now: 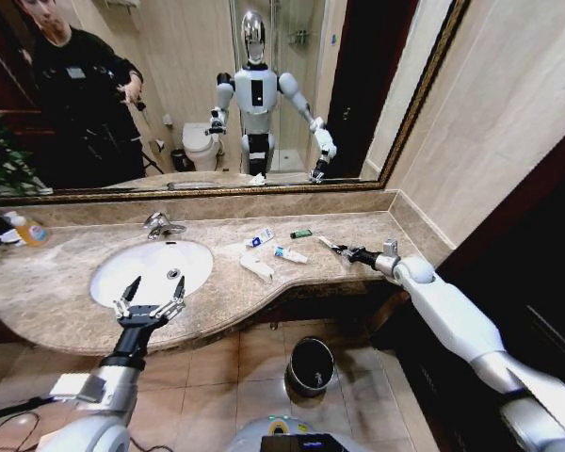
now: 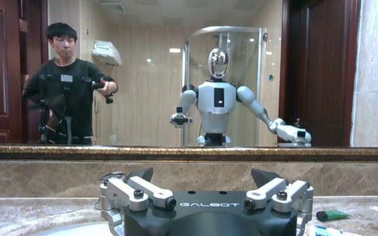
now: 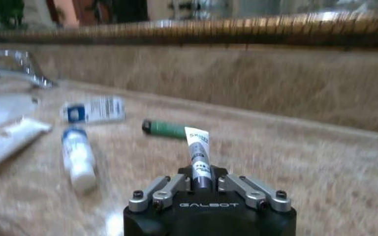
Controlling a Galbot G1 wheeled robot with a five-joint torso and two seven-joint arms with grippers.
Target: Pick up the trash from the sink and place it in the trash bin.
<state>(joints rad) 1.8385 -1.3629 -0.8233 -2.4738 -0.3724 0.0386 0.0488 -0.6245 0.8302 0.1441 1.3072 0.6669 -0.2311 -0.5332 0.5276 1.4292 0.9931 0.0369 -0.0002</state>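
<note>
White tube (image 3: 198,152) is sitting clamped in my right gripper (image 1: 344,252) (bin-bound, I'd guess); left gripper (image 1: 149,299) is hovering, fingers apart, over the sink (image 1: 108,268).

Small white tube with dark cap (image 3: 198,156) held in the right gripper (image 3: 201,183); white blue-marked tubes (image 1: 289,254), packet (image 1: 259,239) and dark-green piece (image 1: 301,233) lie on beige marble beside the white oval sink (image 1: 122,268); round black bin (image 1: 312,364) stands on the floor.

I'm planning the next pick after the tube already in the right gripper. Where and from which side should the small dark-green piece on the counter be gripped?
The dark-green piece lies flat on the marble counter, clear of the other items. Probably best taken from straight above, fingers closing across its short width at mid-length. The right gripper is nearest, but holds a white tube.
</note>
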